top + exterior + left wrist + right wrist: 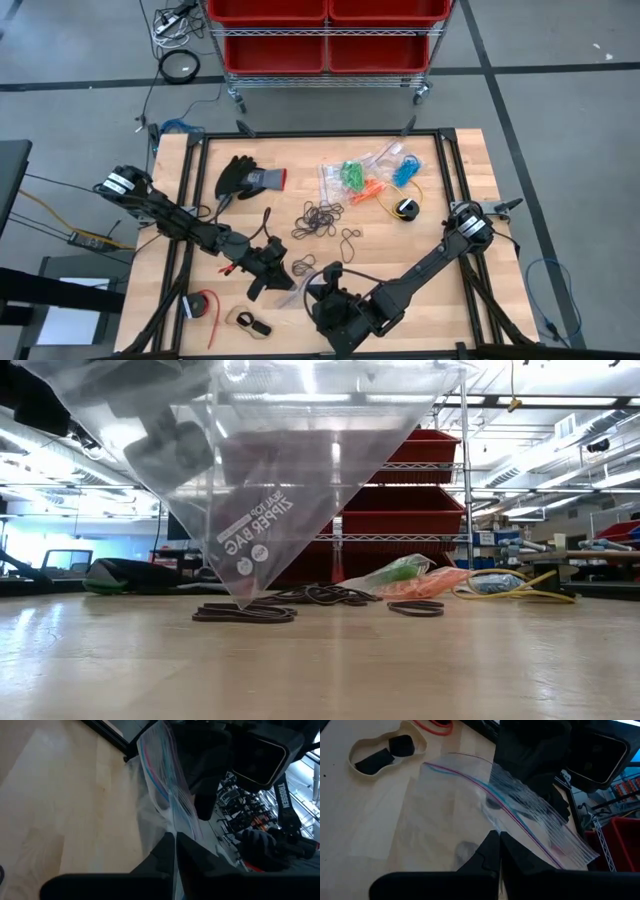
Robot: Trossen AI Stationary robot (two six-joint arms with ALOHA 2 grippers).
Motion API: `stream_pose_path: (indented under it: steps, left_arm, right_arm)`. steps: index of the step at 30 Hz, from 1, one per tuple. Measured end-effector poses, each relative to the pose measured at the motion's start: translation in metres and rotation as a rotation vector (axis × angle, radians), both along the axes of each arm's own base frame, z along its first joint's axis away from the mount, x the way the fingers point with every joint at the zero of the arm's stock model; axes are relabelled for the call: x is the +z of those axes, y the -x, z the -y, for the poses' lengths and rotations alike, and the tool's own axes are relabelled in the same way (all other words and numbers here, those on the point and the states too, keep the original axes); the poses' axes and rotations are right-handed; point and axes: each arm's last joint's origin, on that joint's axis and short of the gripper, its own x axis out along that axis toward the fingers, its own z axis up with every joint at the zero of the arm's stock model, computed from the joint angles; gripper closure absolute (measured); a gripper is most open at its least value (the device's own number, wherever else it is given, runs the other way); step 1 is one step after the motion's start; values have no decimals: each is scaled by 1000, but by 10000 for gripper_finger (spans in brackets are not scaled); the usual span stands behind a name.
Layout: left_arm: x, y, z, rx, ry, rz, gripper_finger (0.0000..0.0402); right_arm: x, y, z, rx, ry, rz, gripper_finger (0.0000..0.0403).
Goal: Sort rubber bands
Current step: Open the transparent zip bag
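A clear zipper bag (300, 480) hangs between my two grippers over the table's near middle; it also shows in the high view (298, 285). My left gripper (272, 272) and my right gripper (322, 295) are both shut on it. Black rubber bands lie loose on the table (320, 220), (350, 238), and in the low view (245, 613) just behind the bag's lower corner. Green (350, 175), orange (370, 188) and blue (405, 170) bands lie in small clear bags at the far right. My left gripper (175, 842) pinches the bag's top edge by the zip strip (172, 827) between its two shut fingers. The bag stands up past the fingertips and is lifted. My right gripper (499, 842) pinches the bag's clear wall just under the red and blue zip strip (506, 827) between its shut fingers. The bag hangs below with its lower corner (245, 598) close to the table; whether it touches I cannot tell.
A black glove (245, 178) lies at the far left. A yellow cable (395, 195) with a black part lies at the right. A red band (205, 305) and a beige loop (385, 750) around a black piece lie near the front left edge. Red bins (325, 30) stand beyond the table.
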Motion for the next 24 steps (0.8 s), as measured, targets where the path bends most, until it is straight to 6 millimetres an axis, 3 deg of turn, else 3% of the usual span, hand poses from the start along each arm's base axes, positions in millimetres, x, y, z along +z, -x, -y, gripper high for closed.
stream_pose_path:
  steps: [18, 24]
  left_arm:
    - [-1, -1, -2, 1, -88, 38, 399]
    - [-8, -2, -7, 19, -120, -24, 400]
  right_arm:
    - [-1, -1, 3, -64, -83, 36, 402]
    - [-4, 3, 6, -139, -133, 39, 377]
